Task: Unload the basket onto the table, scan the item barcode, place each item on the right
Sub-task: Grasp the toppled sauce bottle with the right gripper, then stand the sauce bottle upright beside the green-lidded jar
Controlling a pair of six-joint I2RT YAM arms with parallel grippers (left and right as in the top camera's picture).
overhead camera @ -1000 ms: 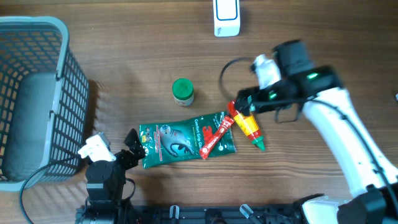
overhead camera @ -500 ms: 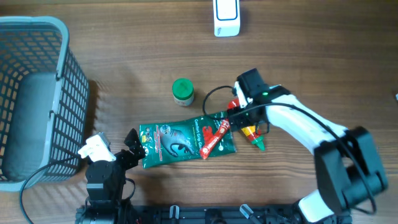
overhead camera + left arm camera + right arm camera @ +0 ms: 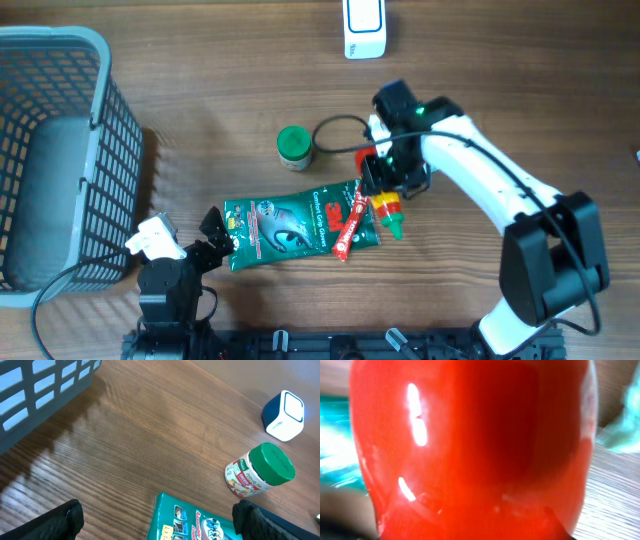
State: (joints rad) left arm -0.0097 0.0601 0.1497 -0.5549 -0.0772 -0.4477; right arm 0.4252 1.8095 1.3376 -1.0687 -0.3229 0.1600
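A red sauce bottle (image 3: 387, 209) with a yellow label and green tip is being lifted off the table, right of a green packet (image 3: 285, 227). My right gripper (image 3: 388, 185) is down over the bottle's upper end and closed on it. In the right wrist view the bottle's red body (image 3: 470, 450) fills the frame and hides the fingers. A white and blue scanner (image 3: 364, 28) stands at the far edge, also visible in the left wrist view (image 3: 283, 416). My left gripper (image 3: 216, 235) rests open at the green packet's (image 3: 200, 522) left end, holding nothing.
A red stick sachet (image 3: 351, 222) lies across the packet's right end, beside the bottle. A green-lidded jar (image 3: 294, 146) stands behind the packet, seen as the jar (image 3: 260, 470) from the left wrist. A grey basket (image 3: 60, 150) fills the left side. A black cable (image 3: 335, 135) loops near the right arm.
My right arm swung left and came down onto the bottle, and its jaws closed in. The bottle shifted slightly left and the red sachet turned more upright. The left arm stayed still.
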